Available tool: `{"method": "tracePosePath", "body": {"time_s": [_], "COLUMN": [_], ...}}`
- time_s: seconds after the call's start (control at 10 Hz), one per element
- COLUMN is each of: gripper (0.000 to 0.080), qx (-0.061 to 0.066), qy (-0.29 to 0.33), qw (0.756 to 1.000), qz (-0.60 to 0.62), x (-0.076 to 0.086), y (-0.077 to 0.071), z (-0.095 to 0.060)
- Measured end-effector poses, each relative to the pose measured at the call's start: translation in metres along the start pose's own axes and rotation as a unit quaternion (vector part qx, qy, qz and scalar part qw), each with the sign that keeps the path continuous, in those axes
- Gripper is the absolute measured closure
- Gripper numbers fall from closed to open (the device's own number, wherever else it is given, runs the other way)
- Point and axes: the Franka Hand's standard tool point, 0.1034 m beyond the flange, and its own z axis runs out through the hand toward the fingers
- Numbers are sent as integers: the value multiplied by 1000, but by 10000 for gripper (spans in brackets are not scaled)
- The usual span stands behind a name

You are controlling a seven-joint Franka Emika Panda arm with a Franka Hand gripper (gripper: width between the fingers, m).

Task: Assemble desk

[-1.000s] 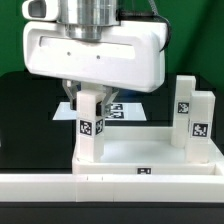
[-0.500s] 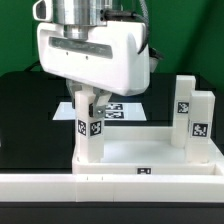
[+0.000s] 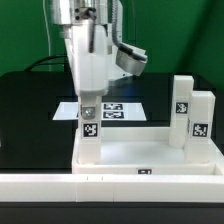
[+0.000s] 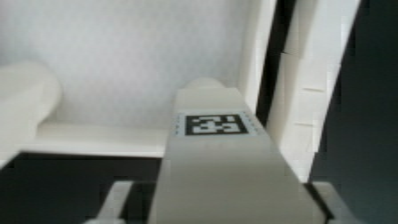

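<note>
The leg (image 3: pixel 89 128) stands upright in the desktop's (image 3: pixel 140 152) near corner on the exterior view's left, directly under my hand (image 3: pixel 88 100), whose fingers pinch its top. Two more legs (image 3: pixel 192 115) stand at the right.

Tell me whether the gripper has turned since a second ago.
Yes. The gripper has rotated over the leg; against the fixed marker board its broad face now shows edge-on.
</note>
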Motion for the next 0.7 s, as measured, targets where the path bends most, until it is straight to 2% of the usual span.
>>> {"method": "tracePosePath", "body": {"time_s": [0.3,0.4,0.5,0.7], "gripper": [509,329,192,162], "qx": [0,0,-1,-1], "qy": [0,0,1,1], "qw": [1000,1000,999,992], "qz": [-6,-11,-52,-127], "x": [-1,-1,-1,-1], "y": [0,0,0,-1], "z": [0,0,0,0]}}
